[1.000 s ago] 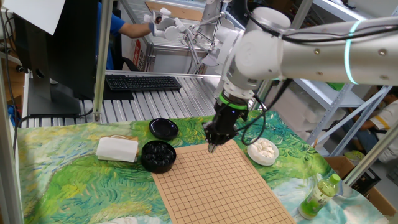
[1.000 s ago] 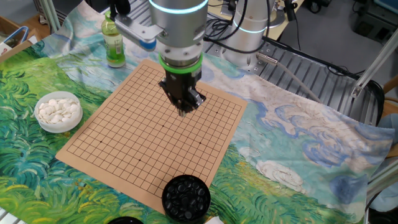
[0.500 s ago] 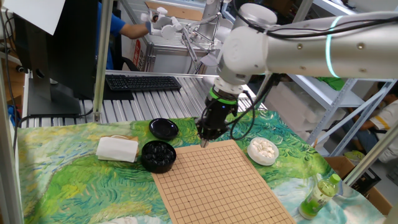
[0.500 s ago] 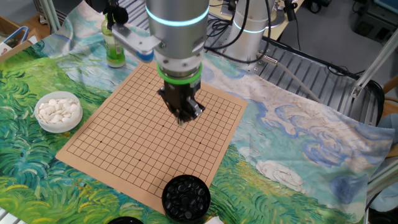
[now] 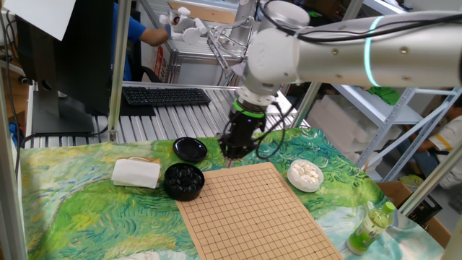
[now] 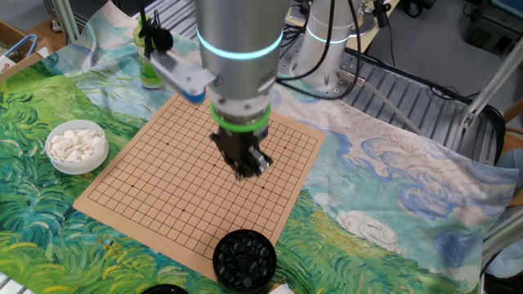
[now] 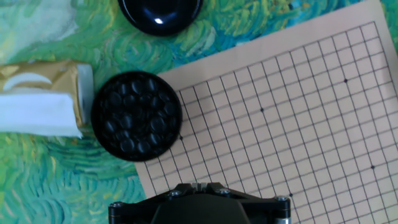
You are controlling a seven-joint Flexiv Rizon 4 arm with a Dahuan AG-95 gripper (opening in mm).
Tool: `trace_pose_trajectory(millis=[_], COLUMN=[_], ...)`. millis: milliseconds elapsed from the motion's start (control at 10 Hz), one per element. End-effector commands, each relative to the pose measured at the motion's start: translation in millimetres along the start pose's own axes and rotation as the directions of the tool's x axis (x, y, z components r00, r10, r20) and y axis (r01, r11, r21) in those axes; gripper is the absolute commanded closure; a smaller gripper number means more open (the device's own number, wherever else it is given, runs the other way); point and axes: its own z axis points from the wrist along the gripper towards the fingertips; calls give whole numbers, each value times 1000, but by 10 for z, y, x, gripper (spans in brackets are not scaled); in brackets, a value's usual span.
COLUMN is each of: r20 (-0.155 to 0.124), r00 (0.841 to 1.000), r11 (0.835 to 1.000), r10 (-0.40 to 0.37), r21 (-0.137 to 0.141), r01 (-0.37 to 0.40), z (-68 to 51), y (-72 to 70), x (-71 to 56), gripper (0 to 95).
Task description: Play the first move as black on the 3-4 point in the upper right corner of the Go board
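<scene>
Found a white tissue pack in a gold wrapper (image 7: 40, 99) at 9 o'clock of the stone bowl, just beside it. Saw the black stones heaped in a round black bowl (image 7: 137, 116), off the board's corner, with none lifted yet. Noted an empty round black lid (image 7: 160, 12) near, at 12 o'clock of that bowl. Found the tan gridded Go board (image 7: 298, 106) at 3 o'clock, bare of stones. Left the 3-4 point unmarked, as could not tell which corner counted as upper right.

Found the tool (image 6: 245, 170) pointing straight down above the board near the bowl, jaws fully closed, apparently on nothing.

Judged the step as fetching one stone: needed to part the jaws before descending, centre over a single stone on top of the heap, and stay off the bowl's rim.

Judged room ample over the board. Judged it tighter by the bowl, between pack and lid. Saw the white-stone dish (image 6: 76, 146) and green bottle (image 6: 149, 61) well apart.
</scene>
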Motion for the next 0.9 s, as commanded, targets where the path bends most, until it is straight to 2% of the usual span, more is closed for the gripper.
trace_pose_trajectory(millis=[100, 400, 500, 600, 900], r20=[1, -7, -15, -42, -66], r00=[1000, 998, 997, 994, 973], r11=[1000, 998, 997, 995, 975], r10=[14, 58, 76, 100, 221], r21=[-2, -20, -12, 1, 14], r01=[-14, -58, -76, -100, -220], z=[40, 93, 97, 134, 305], y=[47, 141, 171, 206, 284], x=[-82, -162, -173, -188, -220], gripper=[950, 950, 950, 950, 950])
